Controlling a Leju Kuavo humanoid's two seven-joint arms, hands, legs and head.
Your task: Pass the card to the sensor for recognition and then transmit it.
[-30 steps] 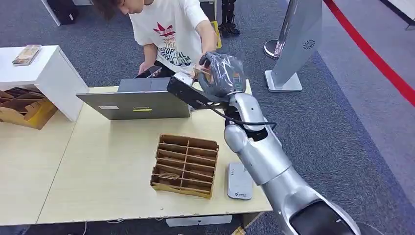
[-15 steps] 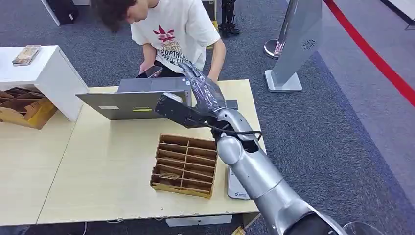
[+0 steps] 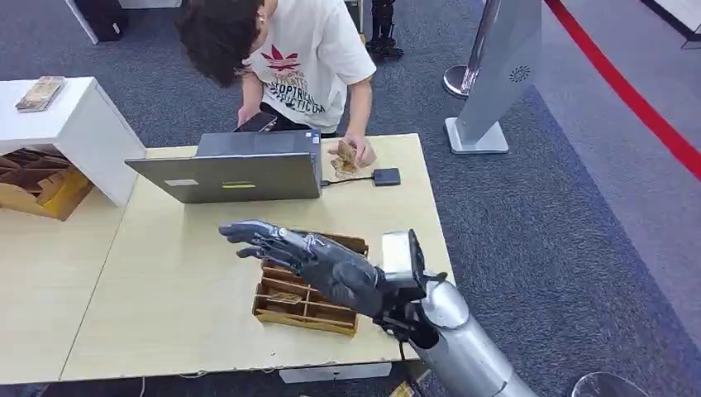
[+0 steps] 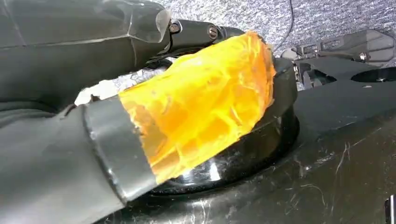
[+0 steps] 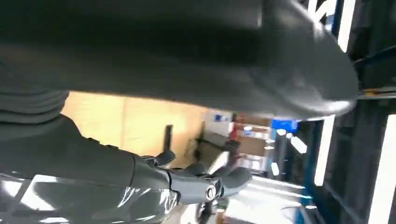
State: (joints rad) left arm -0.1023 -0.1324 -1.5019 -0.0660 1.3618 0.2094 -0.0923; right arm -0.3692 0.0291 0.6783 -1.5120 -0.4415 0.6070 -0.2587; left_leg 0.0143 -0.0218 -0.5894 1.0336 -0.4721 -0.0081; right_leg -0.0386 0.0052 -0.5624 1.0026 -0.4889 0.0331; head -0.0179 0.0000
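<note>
My right hand [image 3: 310, 258] hovers over the brown cardboard card box [image 3: 307, 296] in the head view, fingers spread and pointing left, holding nothing. In the right wrist view the same hand [image 5: 187, 182] shows dark fingers stretched out with nothing in them. A person's hand [image 3: 357, 152] holds a tan card [image 3: 345, 156] at the table's far edge, beside a small black sensor box [image 3: 386, 176] on a cable. My left hand [image 4: 140, 116] appears in the left wrist view, wrapped in orange film; its fingers are hidden.
An open grey laptop [image 3: 227, 169] stands at the far side of the light wooden table [image 3: 165, 281]. A person in a white shirt [image 3: 310, 50] leans over it. A white side table [image 3: 74, 124] and cardboard trays [image 3: 37, 186] stand at left.
My right hand left the person's hand without the card, swung back, and now lies open over the card box. The person keeps the card and has bent further forward.
</note>
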